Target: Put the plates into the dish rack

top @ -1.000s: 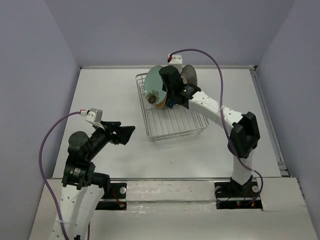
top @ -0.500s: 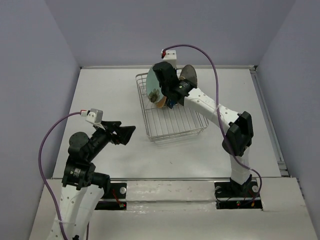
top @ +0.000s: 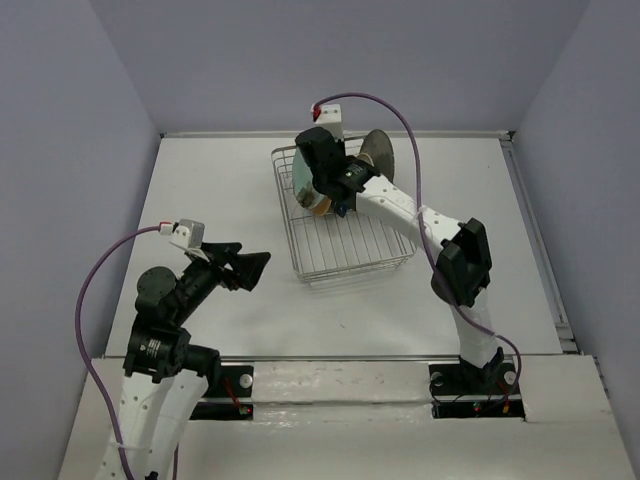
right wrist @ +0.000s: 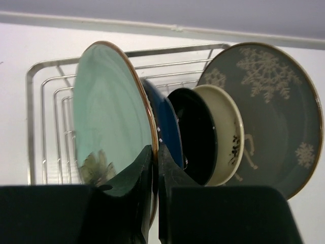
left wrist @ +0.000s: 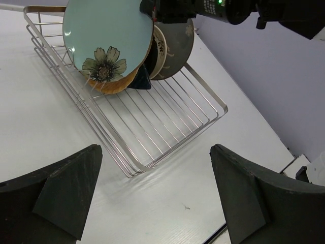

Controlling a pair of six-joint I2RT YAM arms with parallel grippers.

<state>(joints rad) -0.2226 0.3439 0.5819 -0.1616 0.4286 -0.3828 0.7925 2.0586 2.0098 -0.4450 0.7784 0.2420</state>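
My right gripper point(right wrist: 156, 157) is shut on the rim of the pale teal plate point(right wrist: 106, 112), which has a flower design point(left wrist: 104, 65). It holds the plate upright over the dish rack point(top: 350, 250), at the left end of the row. Behind it stand the dark blue point(right wrist: 165, 127), black point(right wrist: 195, 134), cream point(right wrist: 228, 132) and grey point(right wrist: 269, 107) plates. An orange plate's edge point(left wrist: 109, 86) shows under the teal one. My left gripper point(left wrist: 155, 198) hangs open over the bare table, near the rack's front corner point(left wrist: 132, 170), and holds nothing.
The rack's near half point(left wrist: 167, 117) holds only bare wires. White table surface point(top: 210, 190) lies to the left of the rack. Grey walls enclose the table at the back and on both sides.
My right arm has swung left and tipped the teal plate more upright, and the plate now stands more edge-on. My left arm has not moved.
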